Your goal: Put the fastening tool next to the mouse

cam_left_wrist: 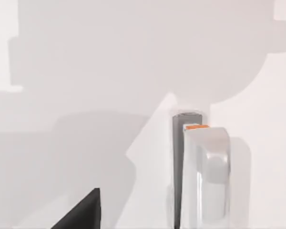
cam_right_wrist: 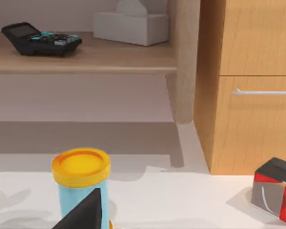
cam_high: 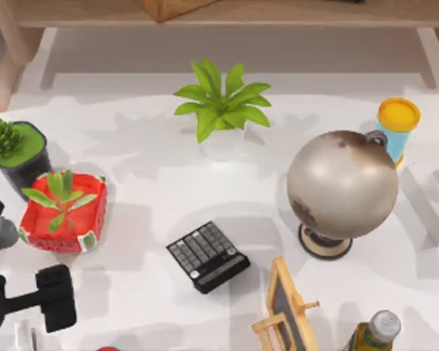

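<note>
Even, soft light falls on the white table (cam_high: 168,183), bright but without glare. Shadows are pale grey and blurred at their edges: broad ones spread near the table's left edge around the left arm (cam_high: 29,300), and another pools beside the globe (cam_high: 342,183) toward the right edge. The globe carries a gentle sheen on its upper side. In the left wrist view, large faint shadows overlap on the surface, and the stapler (cam_left_wrist: 200,176) throws a thin one. Under the shelf (cam_right_wrist: 86,59) in the right wrist view it is dimmer.
</note>
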Motion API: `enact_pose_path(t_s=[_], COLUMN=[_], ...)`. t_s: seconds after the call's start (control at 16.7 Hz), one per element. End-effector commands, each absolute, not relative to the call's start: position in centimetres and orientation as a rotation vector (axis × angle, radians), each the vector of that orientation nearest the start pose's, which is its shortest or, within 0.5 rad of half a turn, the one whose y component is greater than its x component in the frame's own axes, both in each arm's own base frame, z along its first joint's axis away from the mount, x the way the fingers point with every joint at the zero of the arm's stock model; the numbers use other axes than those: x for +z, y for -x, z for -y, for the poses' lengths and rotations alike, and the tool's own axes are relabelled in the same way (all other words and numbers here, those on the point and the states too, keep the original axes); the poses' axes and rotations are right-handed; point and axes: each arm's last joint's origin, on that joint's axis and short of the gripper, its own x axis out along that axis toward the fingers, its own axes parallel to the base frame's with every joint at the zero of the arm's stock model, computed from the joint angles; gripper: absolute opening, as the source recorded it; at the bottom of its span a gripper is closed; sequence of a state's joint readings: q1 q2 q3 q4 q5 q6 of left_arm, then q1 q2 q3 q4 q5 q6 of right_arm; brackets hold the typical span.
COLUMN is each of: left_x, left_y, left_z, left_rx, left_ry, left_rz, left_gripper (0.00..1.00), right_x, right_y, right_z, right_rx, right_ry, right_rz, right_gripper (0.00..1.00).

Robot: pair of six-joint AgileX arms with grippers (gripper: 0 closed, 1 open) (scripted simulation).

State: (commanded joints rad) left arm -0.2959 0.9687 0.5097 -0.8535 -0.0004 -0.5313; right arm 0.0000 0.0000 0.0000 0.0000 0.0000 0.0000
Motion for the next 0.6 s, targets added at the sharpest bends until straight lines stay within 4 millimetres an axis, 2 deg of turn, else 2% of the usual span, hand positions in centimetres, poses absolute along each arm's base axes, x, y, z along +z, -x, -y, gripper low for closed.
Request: enact_pose_path(t_s=[0.24,0.6], left_x=[16.7,16.7], left_y=[-15.0,-15.2], left_z=[5.4,5.6], left_rx=[0.198,0.222], left_ry=[0.222,0.218], left_rz=[-1.525,-1.558], left_gripper=[1.00,1.00], right_x=[16.0,16.0], right_y=[-10.6,-10.6], right_z=[0.1,0.1], right_rx=[0.000,0.000], right_ry=[0.000,0.000], right_rz=[0.000,0.000], right_gripper=[1.00,1.00])
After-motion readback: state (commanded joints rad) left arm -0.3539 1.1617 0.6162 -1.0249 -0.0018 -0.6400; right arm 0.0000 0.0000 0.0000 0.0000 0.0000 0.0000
